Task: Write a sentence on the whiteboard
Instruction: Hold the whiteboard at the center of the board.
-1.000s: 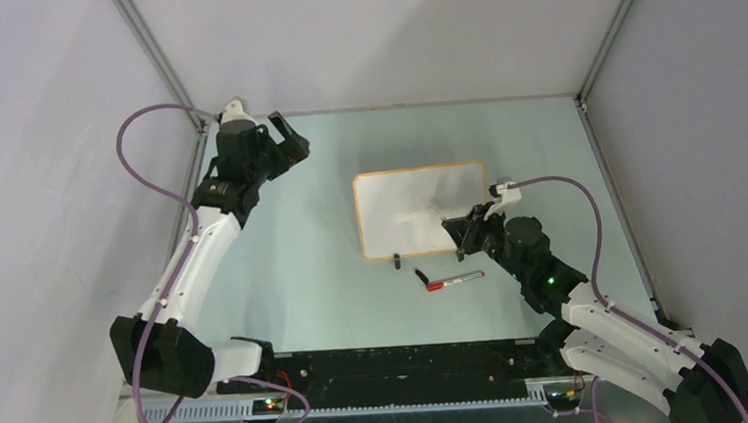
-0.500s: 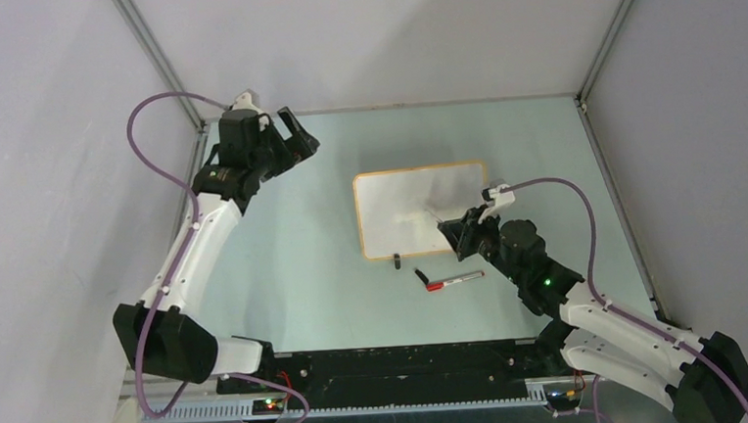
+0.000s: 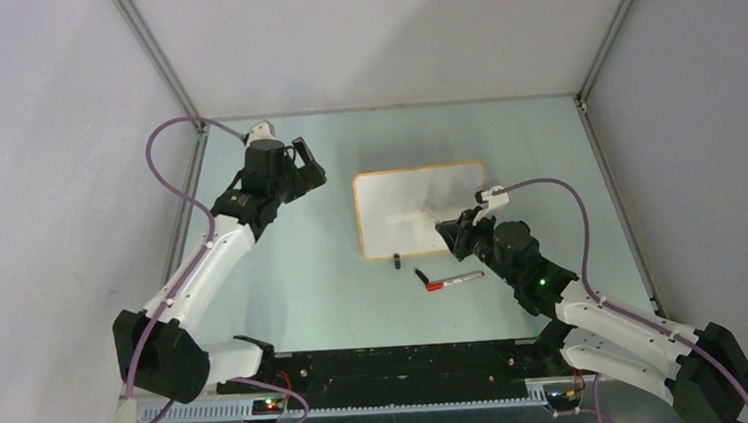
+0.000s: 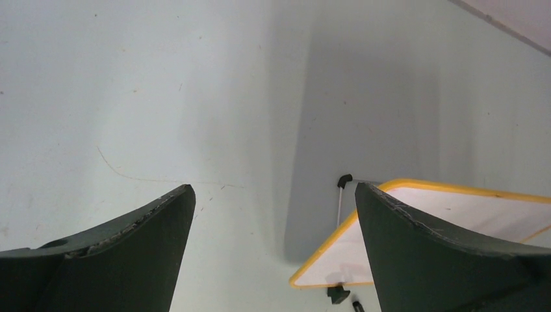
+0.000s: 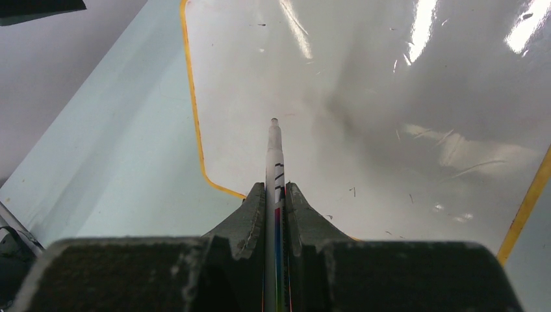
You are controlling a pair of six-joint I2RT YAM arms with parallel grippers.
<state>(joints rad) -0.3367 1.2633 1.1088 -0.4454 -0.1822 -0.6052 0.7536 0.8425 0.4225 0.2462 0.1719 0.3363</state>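
The left end effector [image 3: 309, 164] hangs in the air over the surface [image 3: 296, 275], near the far left corner of the board [image 3: 395, 215]. Its two fingers are wide apart and hold nothing. I think it waits there so it is not in the way, but close enough to hold the board down if it slides.

The board stands tilted in the middle of the surface. That makes it easy to press a pen forward onto it. I see no words on it yet, so the writing is yet to be done.

Just in front of the board lies a pen with a red end [image 3: 453, 281]. Nothing touches it. It looks like a spare.

The right end effector [image 3: 456, 234] is over the near right corner of the board. Its fingers are squeezed tight on a thin pen [image 5: 275, 149], which sticks straight out in front. The tip points at the white part, ready to write. I cannot tell if it touches.
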